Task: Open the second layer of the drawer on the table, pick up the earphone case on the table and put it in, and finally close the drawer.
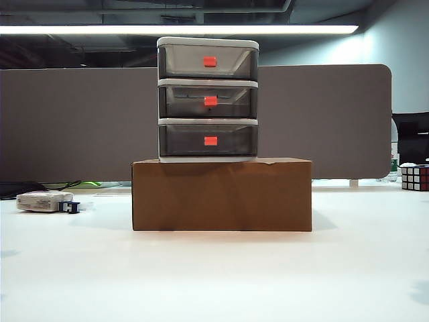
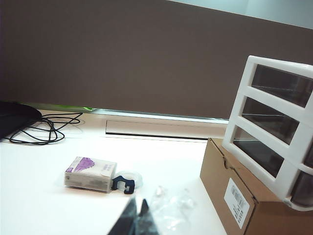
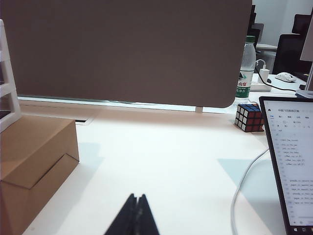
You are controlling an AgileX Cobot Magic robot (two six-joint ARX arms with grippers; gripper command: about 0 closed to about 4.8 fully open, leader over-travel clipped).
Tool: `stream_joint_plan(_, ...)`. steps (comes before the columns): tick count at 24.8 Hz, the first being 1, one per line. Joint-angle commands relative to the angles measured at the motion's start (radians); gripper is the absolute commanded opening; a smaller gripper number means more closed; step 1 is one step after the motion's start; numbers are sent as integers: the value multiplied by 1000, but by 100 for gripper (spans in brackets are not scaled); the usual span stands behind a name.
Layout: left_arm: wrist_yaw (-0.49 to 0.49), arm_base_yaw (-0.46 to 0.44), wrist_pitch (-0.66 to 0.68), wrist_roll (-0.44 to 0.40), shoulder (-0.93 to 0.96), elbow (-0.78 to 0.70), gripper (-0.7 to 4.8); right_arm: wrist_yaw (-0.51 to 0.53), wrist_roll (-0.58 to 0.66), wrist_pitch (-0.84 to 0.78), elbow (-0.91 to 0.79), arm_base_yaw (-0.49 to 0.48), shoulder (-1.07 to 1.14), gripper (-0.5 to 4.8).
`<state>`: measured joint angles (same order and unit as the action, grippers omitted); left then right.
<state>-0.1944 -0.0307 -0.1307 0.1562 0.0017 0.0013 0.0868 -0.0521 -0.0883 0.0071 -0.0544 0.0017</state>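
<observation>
Here, the left hand (image 2: 138, 215): clenched, dark fingers almost together, most likely something thin between them. Hangs low over the white tabletop (image 2: 39, 196). Just beside the fingertips, a crumple of clear plastic (image 2: 171, 208). Further out on the tabletop, a small box with a purple label (image 2: 90, 173), touching a roll of clear tape (image 2: 131, 179) with a dark blue clip. Beyond those, loose black cables (image 2: 46, 129) near the grey partition (image 2: 122, 54).

Next, the right hand (image 3: 136, 213): clenched and empty, low over bare tabletop, well apart from everything. To one side, the corner of the brown cardboard box (image 3: 34, 152); to the other, a laptop screen (image 3: 291, 161) with a white cable (image 3: 244, 186) trailing beside it. Further off, a Rubik's cube (image 3: 248, 117) and a green-labelled water bottle (image 3: 247, 66).

Centre of the tabletop in the exterior view: the cardboard box, and on top of it the drawer (image 1: 208, 159), upright, white frame, three smoky tiers. The second layer (image 1: 181, 102) shut, flush with the tiers above and below, red-orange handle (image 1: 210, 100) facing the camera.
</observation>
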Motion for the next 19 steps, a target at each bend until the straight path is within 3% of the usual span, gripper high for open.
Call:
stream_joint_plan(1,62,40,-5,-2,1,6,-6,1,0,-13,-4,0,-2,-5)
stream_joint_plan(19,60,58,-3,1,1,6,-5,1,0,-13,-4,0,-2,-5)
